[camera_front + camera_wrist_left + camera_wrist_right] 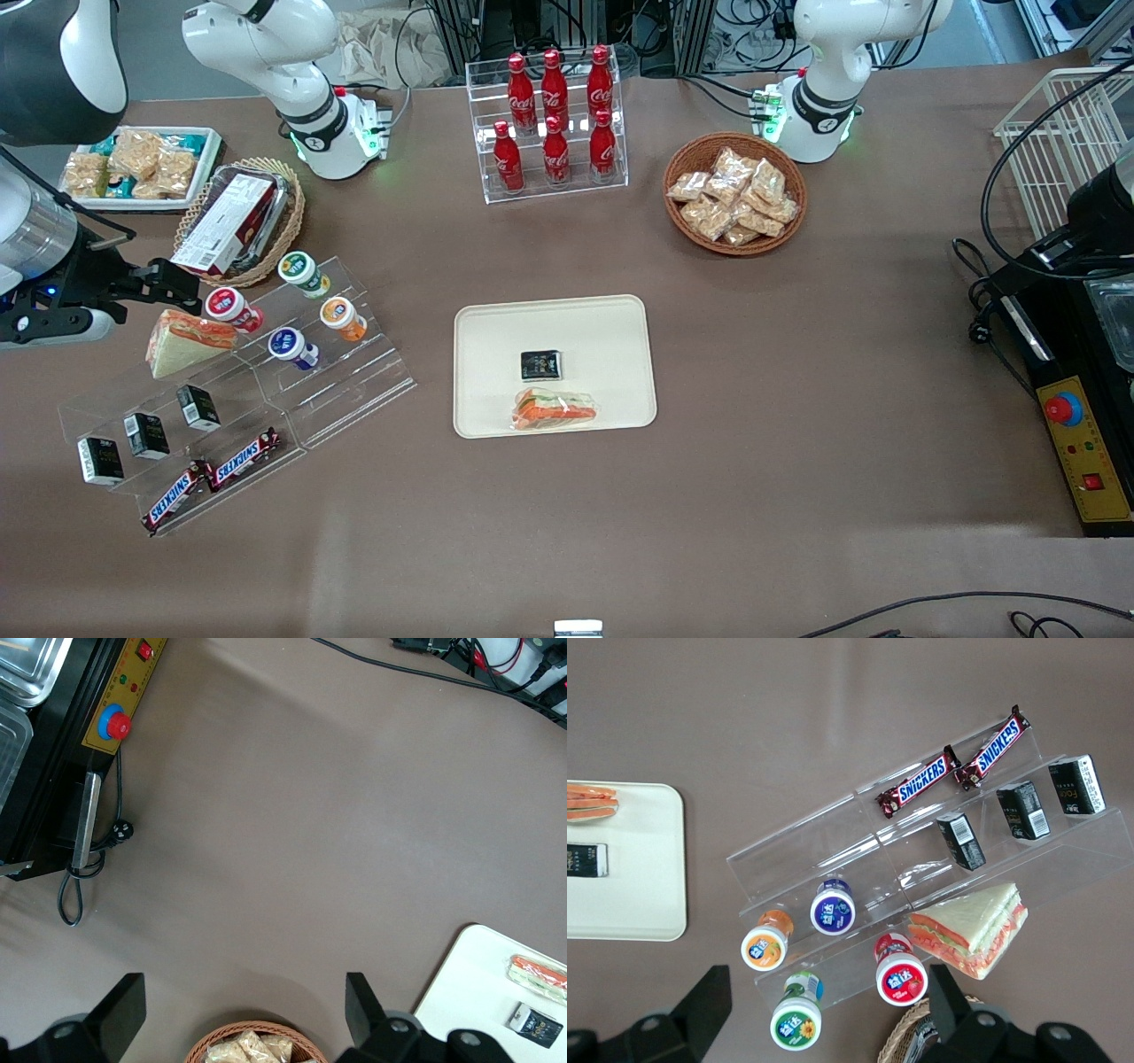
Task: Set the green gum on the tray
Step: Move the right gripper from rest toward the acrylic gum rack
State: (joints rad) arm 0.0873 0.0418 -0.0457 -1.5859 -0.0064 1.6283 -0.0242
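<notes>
The green gum [304,273] stands on the stepped rack's [372,372] top step, beside another gum bottle [232,308] — two more stand one step nearer the front camera. The tray [496,416] lies on the surface [797,425] toward the parked arm's end from the rack (well apart). The pincer [190,285] hovers open above the rack's top step, near the green gum.

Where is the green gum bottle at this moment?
The green gum stands on the top step of the clear stepped rack toward the working arm's end, beside the red-lidded bottle and above the orange-lidded bottle. The gripper hovers open nearby.
</notes>
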